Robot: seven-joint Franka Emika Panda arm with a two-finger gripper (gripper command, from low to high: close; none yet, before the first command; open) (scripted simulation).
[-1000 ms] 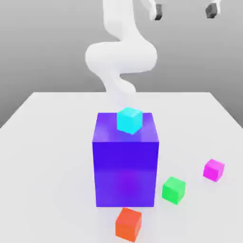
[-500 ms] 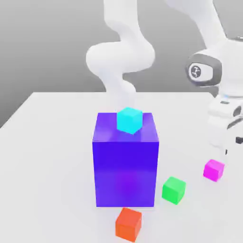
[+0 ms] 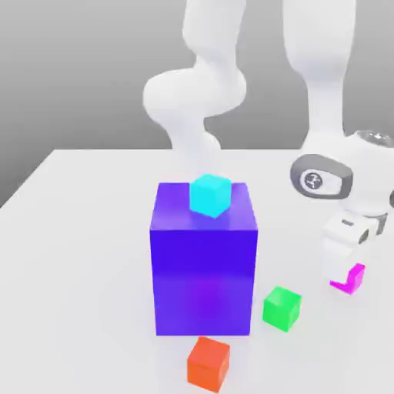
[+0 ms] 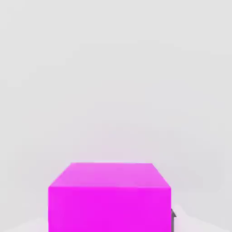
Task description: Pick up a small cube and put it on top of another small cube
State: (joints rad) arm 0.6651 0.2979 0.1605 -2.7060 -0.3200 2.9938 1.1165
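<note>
Your pincer (image 3: 344,271) has clamped the magenta cube (image 3: 352,278), still on the bench (image 3: 77,231) at four o'clock of the big blue block (image 3: 204,262); lifting and stacking remain.

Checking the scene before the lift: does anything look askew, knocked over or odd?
Nothing stands out. The cyan cube sits squarely on the big blue block; green, red and magenta cube rest flat on the table.

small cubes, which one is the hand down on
The magenta-pink cube, at the exterior view's right, partly hidden behind the hand. The green cube, red-orange cube and cyan cube sit apart from the hand.
</note>
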